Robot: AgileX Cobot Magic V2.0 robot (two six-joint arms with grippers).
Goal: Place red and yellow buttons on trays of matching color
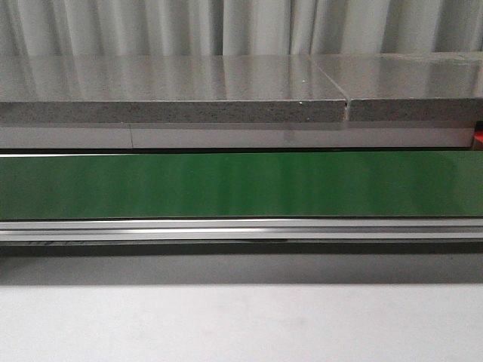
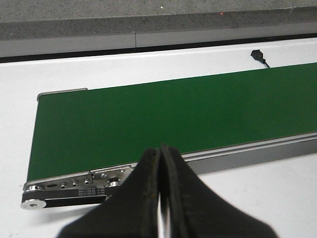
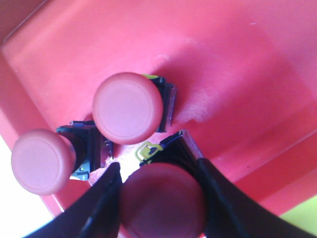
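— Where are the red buttons?

— In the right wrist view, three of them. One red button (image 3: pixel 163 201) sits between the right gripper's (image 3: pixel 161 198) fingers (image 3: pixel 101 203), which are clamped on its sides over the red tray (image 3: pixel 237 74). Two other buttons (image 3: pixel 127 107) (image 3: pixel 43 161) already stand in the tray, just beside the held one, caps facing the camera.

— And the left gripper?

— The left gripper (image 2: pixel 161 198) has its fingers pressed together with nothing between them. It hangs over the white table (image 2: pixel 267 198), near the left end of the green belt (image 2: pixel 173 116).

— What does the front view give?

— The belt running left to right, its metal rail (image 1: pixel 241 228) on the near side, a grey slab (image 1: pixel 173 90) beyond. Neither arm shows there.
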